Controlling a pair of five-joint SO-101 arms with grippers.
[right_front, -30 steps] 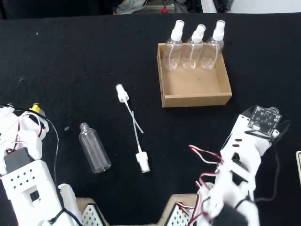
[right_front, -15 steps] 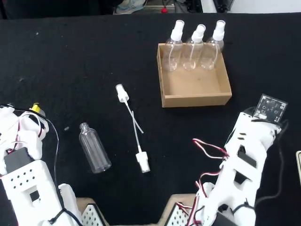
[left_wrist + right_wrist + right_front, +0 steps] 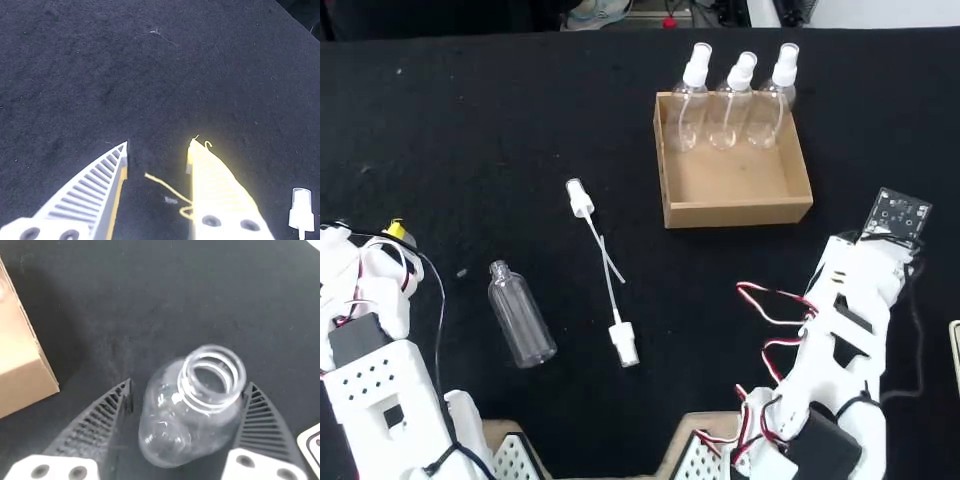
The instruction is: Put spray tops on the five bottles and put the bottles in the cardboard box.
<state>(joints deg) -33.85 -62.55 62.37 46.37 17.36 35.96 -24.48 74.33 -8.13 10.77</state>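
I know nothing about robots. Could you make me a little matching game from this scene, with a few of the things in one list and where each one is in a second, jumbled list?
Things
1. three capped bottles
2. uncapped bottle by the left arm
3. two spray tops
4. uncapped bottle in the right wrist view

Places
A. lying on the table, tubes crossing
B. between the right arm's open jaws
C. in the cardboard box, at its far side
D. lying alone on the table

Pairs: 1-C, 2-D, 3-A, 4-B
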